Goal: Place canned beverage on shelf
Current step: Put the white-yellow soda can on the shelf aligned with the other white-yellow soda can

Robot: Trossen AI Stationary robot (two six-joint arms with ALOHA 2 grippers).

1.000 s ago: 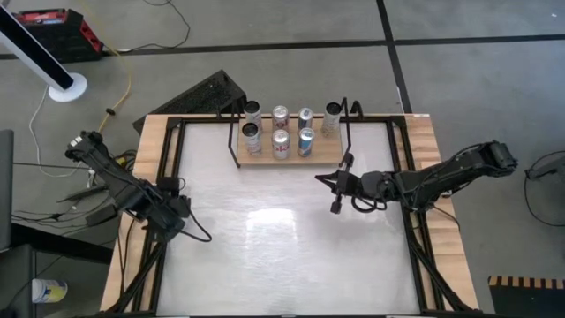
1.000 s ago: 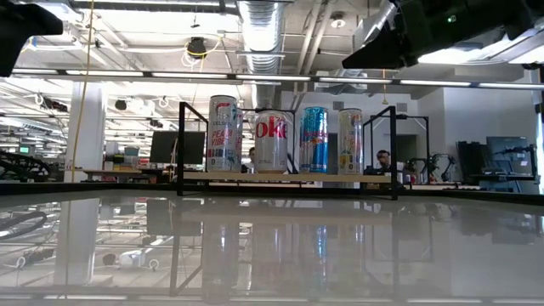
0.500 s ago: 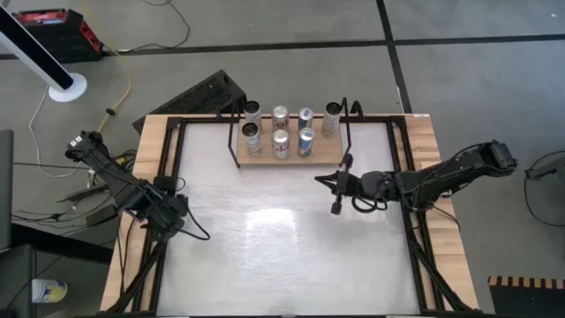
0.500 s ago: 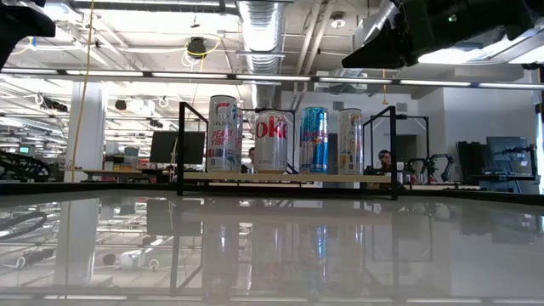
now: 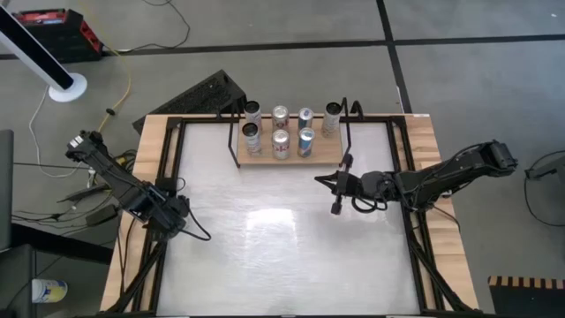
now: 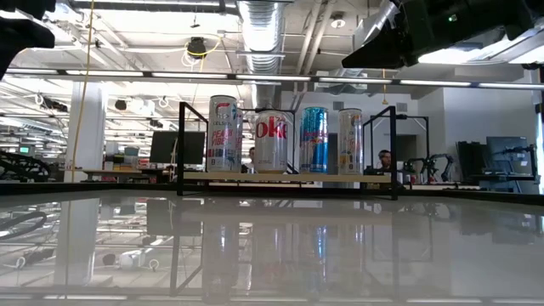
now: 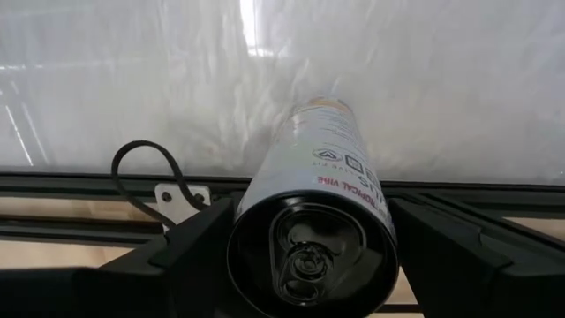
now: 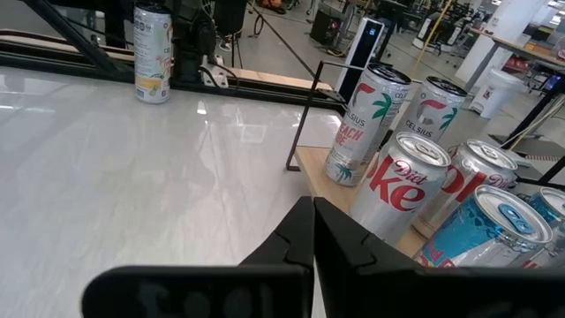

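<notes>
1. One canned beverage [image 7: 313, 230] stands upright between the left pincer's open fingers at the counter's [image 5: 282, 256] left edge, well apart from the shelf [image 5: 287, 155].
2. It looks a thin, smooth, dentable cylinder; I judge mid-body the best place to hold it.
3. The shelf carries seven upright cans [image 5: 280, 144], leaving a gap at the front right.
4. The right pincer [image 5: 336, 196], closed and empty, hovers near the shelf.
</notes>
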